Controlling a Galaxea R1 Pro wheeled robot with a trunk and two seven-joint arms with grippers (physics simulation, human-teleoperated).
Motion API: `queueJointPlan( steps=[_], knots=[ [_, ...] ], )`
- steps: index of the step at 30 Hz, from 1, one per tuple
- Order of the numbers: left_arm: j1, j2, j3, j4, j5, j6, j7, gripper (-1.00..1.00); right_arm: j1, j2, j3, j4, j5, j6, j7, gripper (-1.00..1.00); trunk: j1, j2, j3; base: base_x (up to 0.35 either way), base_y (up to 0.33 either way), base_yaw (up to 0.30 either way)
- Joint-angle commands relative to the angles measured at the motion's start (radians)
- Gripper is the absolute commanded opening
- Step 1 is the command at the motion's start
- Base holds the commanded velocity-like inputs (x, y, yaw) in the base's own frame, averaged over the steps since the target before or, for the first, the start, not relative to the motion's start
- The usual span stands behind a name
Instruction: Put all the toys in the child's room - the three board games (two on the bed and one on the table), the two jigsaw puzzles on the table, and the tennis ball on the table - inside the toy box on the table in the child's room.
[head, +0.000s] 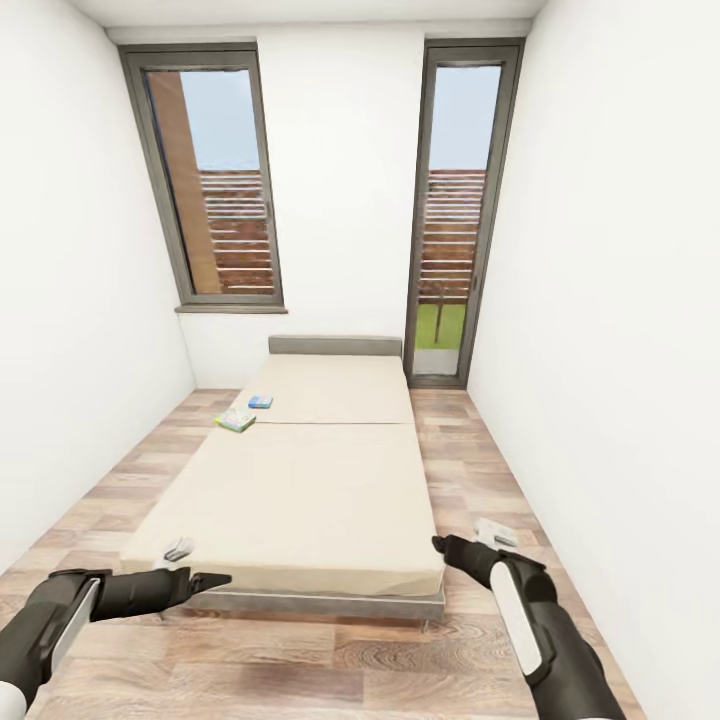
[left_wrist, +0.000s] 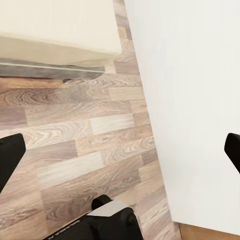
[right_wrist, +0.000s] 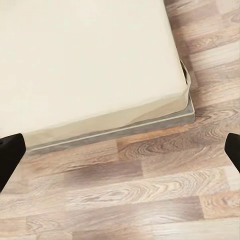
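Room: narrow, white walls, wood plank floor (head: 300, 660), two tall dark-framed windows (head: 215, 180) on the far wall.
Bed (head: 300, 480): low, beige mattress, grey frame and headboard, set lengthwise away from the robot; its near corner shows in both wrist views.
Board games: two flat boxes lie on the mattress near its left edge, about halfway toward the headboard. The small blue box (head: 260, 402) sits just beyond the yellow-green box (head: 235, 420); they are close together, contact not clear.
Appearance: both thin and flat; lettering too small to read.
Handling, judged: light, stiff cardboard, smooth faces likely to slide on the mattress; best taken across a short edge, pinching top and bottom faces, one at a time.
Left gripper (head: 215, 580): held low at the foot of the bed, fingers spread wide in its wrist view, holding nothing.
Right gripper (head: 440, 545): near the bed's right foot corner, fingers spread wide, holding nothing.
Reach: both boxes lie well beyond either gripper.
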Motion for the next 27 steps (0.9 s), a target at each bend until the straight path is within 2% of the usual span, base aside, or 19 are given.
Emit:
queueJointPlan(
  steps=[1, 12, 17, 20, 21, 24, 25, 27],
  knots=[
    [-0.001, 0.001, 0.000, 0.000, 0.005, 0.009, -0.003, 1.00, 0.000, -0.002, -0.001, -0.006, -0.013, 0.007, -0.008, 1.00, 0.001, -0.002, -0.002, 0.020, 0.000, 0.000],
    [-0.001, 0.005, 0.001, -0.004, 0.009, 0.022, -0.019, 1.00, 0.000, -0.008, -0.002, -0.025, -0.017, 0.022, -0.006, 1.00, 0.001, -0.002, -0.002, 0.156, 0.000, 0.000],
    [-0.001, 0.010, 0.001, -0.005, 0.010, 0.021, -0.033, 1.00, 0.000, -0.009, -0.003, -0.043, -0.019, 0.055, -0.001, 1.00, 0.001, -0.002, -0.002, 0.073, 0.000, 0.000],
    [-0.001, 0.010, 0.008, -0.005, 0.011, 0.021, -0.089, 1.00, 0.003, -0.009, -0.006, -0.086, -0.026, 0.101, 0.023, 1.00, 0.001, -0.002, -0.002, 0.020, 0.000, 0.000],
    [-0.001, 0.010, 0.010, -0.005, 0.010, 0.022, -0.126, 1.00, 0.010, -0.010, -0.008, -0.112, -0.032, 0.128, 0.045, 1.00, 0.001, -0.002, -0.002, 0.010, 0.000, 0.000],
    [-0.001, 0.010, 0.013, -0.006, 0.008, 0.023, -0.176, 1.00, 0.028, -0.010, -0.011, -0.148, -0.040, 0.164, 0.093, 1.00, 0.001, -0.002, -0.002, 0.006, 0.000, 0.000],
    [-0.001, 0.012, 0.014, -0.006, 0.007, 0.023, -0.207, 1.00, 0.044, -0.011, -0.015, -0.170, -0.045, 0.185, 0.146, 1.00, 0.001, -0.002, -0.002, 0.003, 0.000, 0.000],
    [-0.001, 0.012, 0.015, -0.006, 0.006, 0.023, -0.223, 1.00, 0.052, -0.013, -0.020, -0.181, -0.046, 0.196, 0.196, 1.00, 0.001, -0.002, -0.002, 0.002, 0.000, 0.000]
  ],
)
